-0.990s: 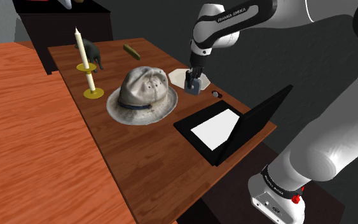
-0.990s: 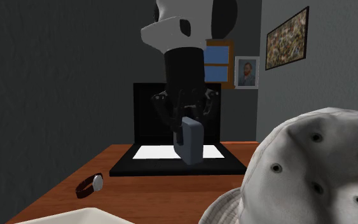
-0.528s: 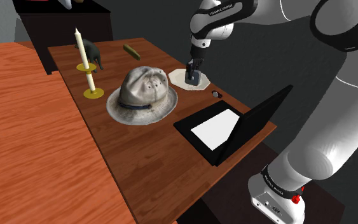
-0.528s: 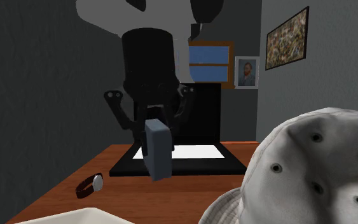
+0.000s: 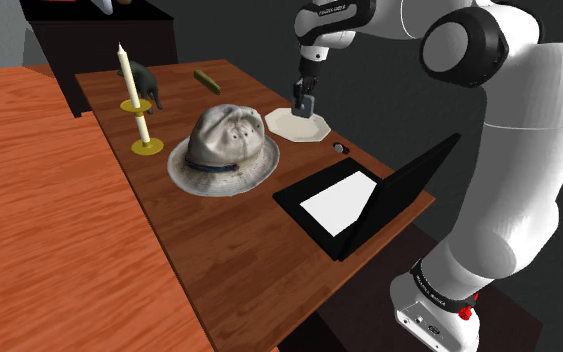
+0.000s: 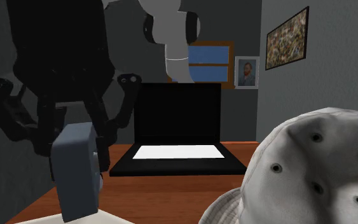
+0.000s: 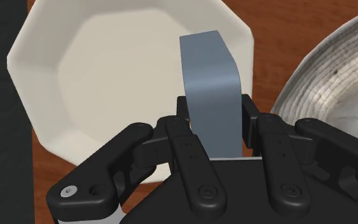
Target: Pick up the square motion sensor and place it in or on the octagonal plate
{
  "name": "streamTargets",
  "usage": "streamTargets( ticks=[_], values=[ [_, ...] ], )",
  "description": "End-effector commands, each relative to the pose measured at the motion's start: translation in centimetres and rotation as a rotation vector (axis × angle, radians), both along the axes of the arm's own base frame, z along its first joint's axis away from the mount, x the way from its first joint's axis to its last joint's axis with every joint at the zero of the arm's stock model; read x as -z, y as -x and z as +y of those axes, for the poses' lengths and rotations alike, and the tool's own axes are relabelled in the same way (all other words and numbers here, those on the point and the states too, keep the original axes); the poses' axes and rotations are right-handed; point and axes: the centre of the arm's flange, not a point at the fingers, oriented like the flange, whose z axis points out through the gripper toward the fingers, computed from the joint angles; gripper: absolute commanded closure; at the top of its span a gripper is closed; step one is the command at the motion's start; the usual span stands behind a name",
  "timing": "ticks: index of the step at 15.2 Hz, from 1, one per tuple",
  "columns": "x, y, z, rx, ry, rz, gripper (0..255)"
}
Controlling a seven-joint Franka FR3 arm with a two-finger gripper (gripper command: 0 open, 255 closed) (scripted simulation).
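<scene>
Now we hold the blue-grey square motion sensor (image 7: pixel 210 83) pinched between our fingers (image 7: pixel 252 121), hovering over the white octagonal plate (image 7: pixel 101 70); next, we judge, comes lowering and letting go.

Small lettering (image 5: pixel 331 9) on arm (image 5: pixel 514 140), unreadable.

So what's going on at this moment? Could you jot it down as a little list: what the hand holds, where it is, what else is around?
held item: grey-blue square motion sensor, clasped by the black gripper
position: over the white octagonal plate, on its side nearer the hat
contact with plate: cannot tell
plate location: on the brown table
also on table: open black laptop, candle in a yellow holder
likely next: lower and let go
</scene>
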Motion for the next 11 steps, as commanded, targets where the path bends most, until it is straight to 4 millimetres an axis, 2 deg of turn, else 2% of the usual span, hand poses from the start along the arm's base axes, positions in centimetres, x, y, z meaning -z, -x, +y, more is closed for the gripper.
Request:
streamTargets(
  ticks=[1,3,4,11],
  values=[
    [0.1,-1.9,-1.9,-0.001,0.0,0.0,255],
    [0.0,-3.9,-3.6,-0.001,0.0,0.0,255],
    [-0.1,-5.5,-5.1,-0.001,0.0,0.0,255],
    [3.6,-5.5,-5.1,-0.001,0.0,0.0,255]
  ],
)
